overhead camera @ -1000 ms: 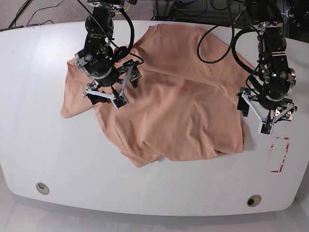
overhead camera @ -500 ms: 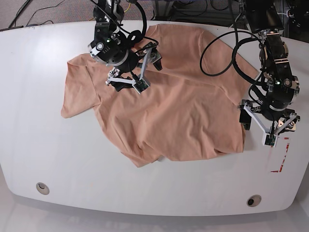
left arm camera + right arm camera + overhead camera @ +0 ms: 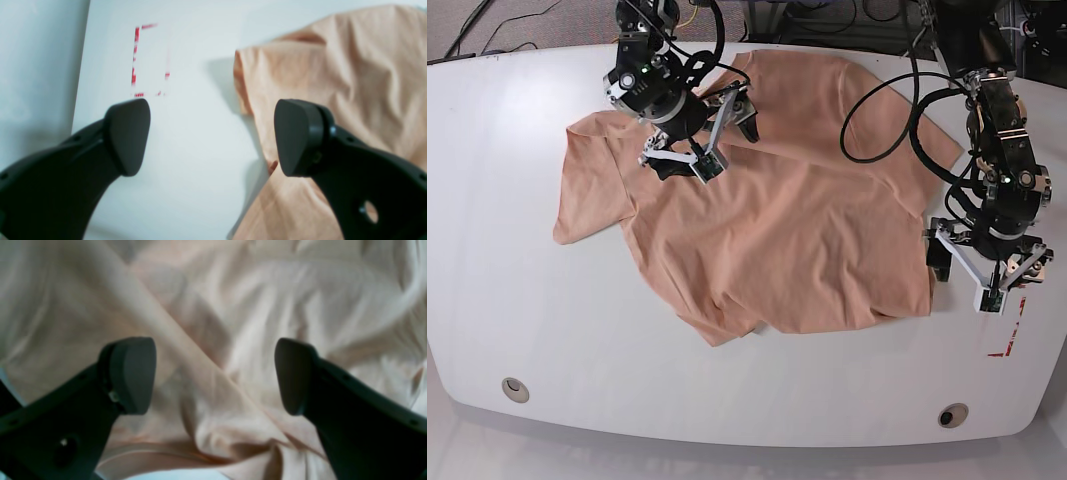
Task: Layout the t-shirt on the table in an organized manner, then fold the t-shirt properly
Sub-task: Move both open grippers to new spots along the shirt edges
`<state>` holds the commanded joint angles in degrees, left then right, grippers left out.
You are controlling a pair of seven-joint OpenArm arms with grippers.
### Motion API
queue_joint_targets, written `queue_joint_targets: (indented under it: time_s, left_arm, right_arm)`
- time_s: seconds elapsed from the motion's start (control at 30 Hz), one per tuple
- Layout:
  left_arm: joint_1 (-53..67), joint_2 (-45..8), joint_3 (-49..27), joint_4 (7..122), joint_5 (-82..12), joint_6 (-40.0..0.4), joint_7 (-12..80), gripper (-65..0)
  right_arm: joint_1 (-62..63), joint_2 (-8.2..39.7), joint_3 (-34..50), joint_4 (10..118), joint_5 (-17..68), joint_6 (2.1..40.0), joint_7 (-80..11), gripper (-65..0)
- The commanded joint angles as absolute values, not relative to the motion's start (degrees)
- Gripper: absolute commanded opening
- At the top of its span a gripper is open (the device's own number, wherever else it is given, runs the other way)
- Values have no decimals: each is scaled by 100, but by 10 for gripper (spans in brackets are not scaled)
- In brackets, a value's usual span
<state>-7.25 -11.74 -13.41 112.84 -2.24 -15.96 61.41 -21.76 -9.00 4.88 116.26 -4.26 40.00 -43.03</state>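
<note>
So my left gripper is wide open with nothing between the fingers, and the right gripper is spread wide too, no cloth pinched in it. The t-shirt is spread out on the table. Most of it lies between my two grippers and toward the base camera's side of them. My right one hovers over the upper-left part in the base view, and my left one is beside its right edge there.

Which way it points is tricky: I can't make out the collar, so I can't tell neck from hem. Its long axis is hard to call as well, since the outline is so lopsided. One flap sticks out past my right gripper, to the left in the base view.

Fabric is soft, matte salmon-pink stuff, with a long diagonal fold ridge under my right fingers and loose ripples around it. The tabletop is smooth glossy white with rounded corners, and there's a broken red tape rectangle ahead of my left gripper.
</note>
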Motion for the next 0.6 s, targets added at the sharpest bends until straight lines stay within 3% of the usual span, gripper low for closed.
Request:
queue_joint_targets:
  time_s: [0.2,0.4,0.6]
  left_arm:
    - [-716,-1156,-1341,11284,-233,-1596,5947,-94]
    - [-374,-1182,-1349,11284,-215,-1569,4954,-94]
    - [-92,-1191,-1349,11284,-215,-1569,4338,-94]
  right_arm:
    - [-2721,-892,295,11644,-435,3864,-3415,-117]
    - [-3275,-857,163,11635,-435,3222,-2360,-117]
    - [-3547,-848,189,11635,-435,2826,-1789,-117]
